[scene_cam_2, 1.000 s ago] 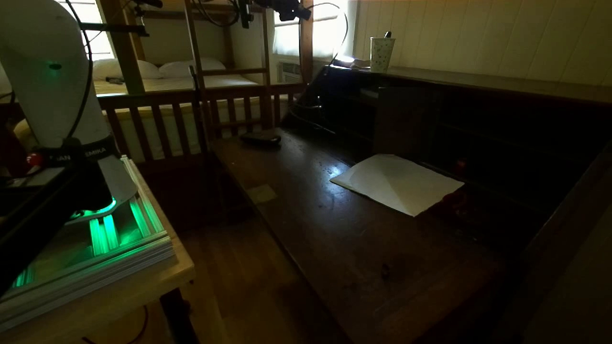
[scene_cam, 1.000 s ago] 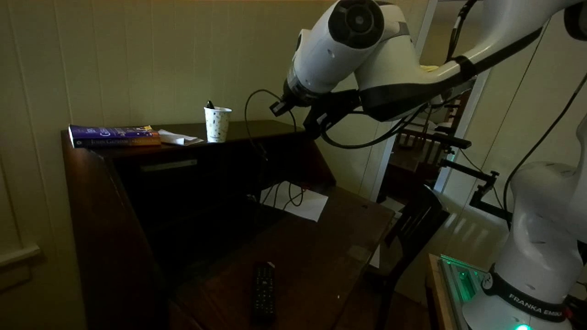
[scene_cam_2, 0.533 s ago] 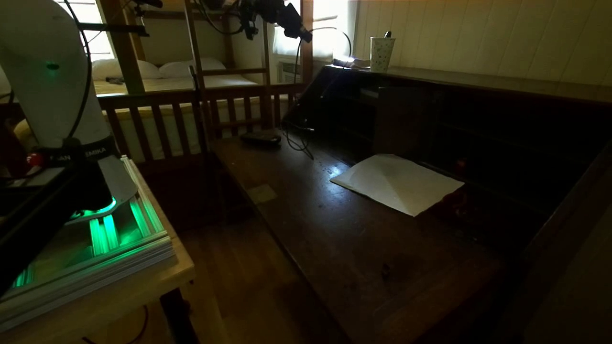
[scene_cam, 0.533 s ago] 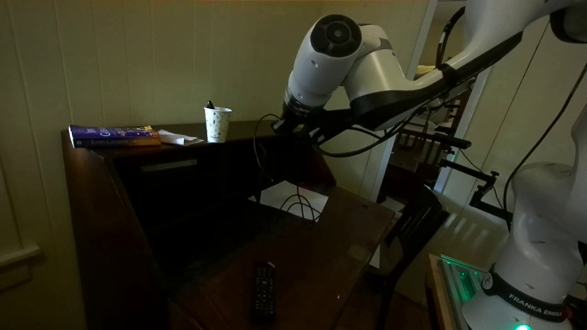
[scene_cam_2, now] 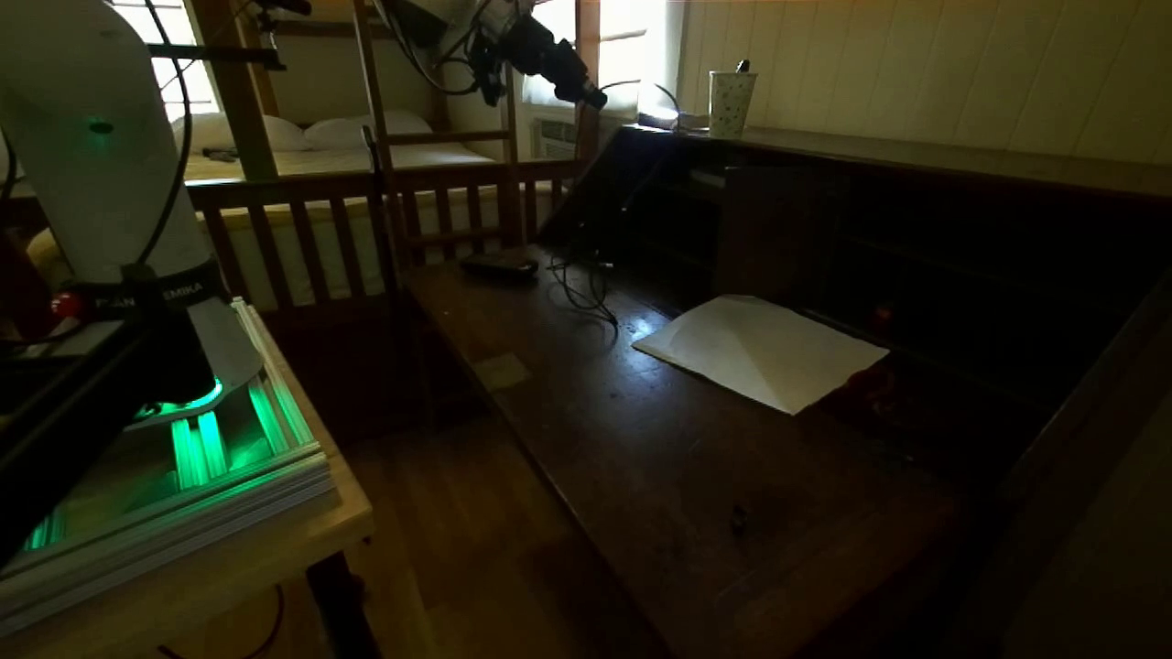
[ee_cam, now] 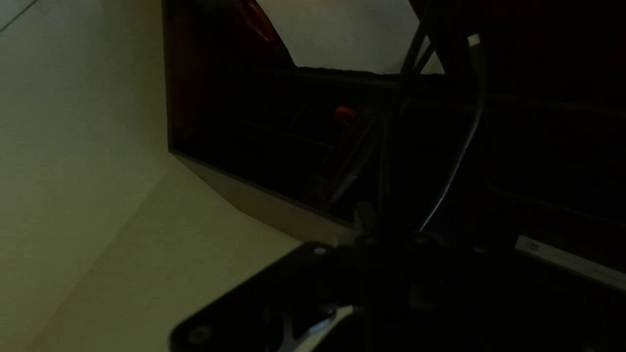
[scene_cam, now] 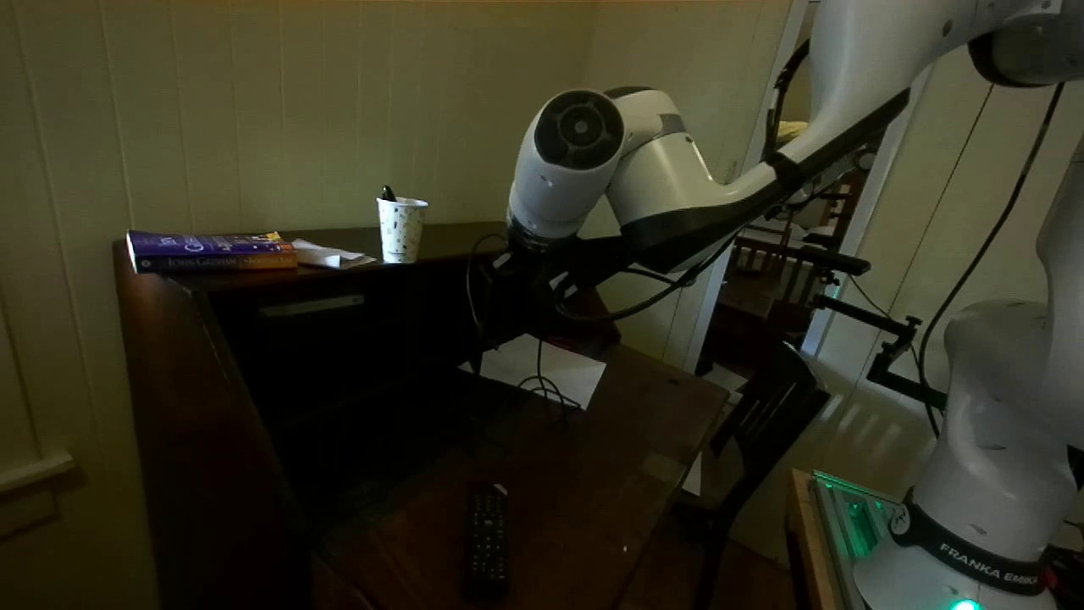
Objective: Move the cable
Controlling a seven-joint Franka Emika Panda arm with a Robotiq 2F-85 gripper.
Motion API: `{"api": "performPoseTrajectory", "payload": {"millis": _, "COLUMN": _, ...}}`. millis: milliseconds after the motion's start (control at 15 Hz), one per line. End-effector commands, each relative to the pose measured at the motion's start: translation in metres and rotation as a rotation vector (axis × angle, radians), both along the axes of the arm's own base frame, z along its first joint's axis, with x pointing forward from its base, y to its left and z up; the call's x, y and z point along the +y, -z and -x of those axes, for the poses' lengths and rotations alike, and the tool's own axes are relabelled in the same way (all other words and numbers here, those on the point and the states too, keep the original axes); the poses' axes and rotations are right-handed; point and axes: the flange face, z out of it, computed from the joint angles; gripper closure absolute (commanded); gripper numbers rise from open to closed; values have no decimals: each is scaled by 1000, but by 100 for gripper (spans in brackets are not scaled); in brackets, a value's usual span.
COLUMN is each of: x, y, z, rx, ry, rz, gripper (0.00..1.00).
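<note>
One cable, pinched in pincer, hanging steeply below toward desk, left of paper in an exterior view; desk contact unclear. Next, probably: lower straight.

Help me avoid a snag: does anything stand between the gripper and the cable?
Nothing visible does: the gripper is shut on the cable, which hangs down toward the desk. Whether its lower end touches there is unclear, and no destination is shown to judge the path onward.
</note>
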Motion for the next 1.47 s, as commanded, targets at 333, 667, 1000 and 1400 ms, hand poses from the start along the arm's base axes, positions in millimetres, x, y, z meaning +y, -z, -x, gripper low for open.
{"api": "performPoseTrajectory", "payload": {"millis": 333, "x": -9, "y": 24, "z": -19, "rx": -77, "ry": 46, "rz": 116, "gripper": 94}}
{"api": "performPoseTrajectory", "payload": {"millis": 667, "x": -52, "y": 17, "z": -44, "rx": -122, "ry": 229, "rz": 142, "gripper": 98}}
{"api": "performPoseTrajectory", "payload": {"millis": 1000, "x": -129, "y": -1, "z": -73, "rx": -168, "ry": 471, "rz": 206, "gripper": 98}}
{"api": "performPoseTrajectory", "payload": {"millis": 1400, "x": -170, "y": 25, "z": -107, "rx": -285, "ry": 679, "rz": 346, "gripper": 99}}
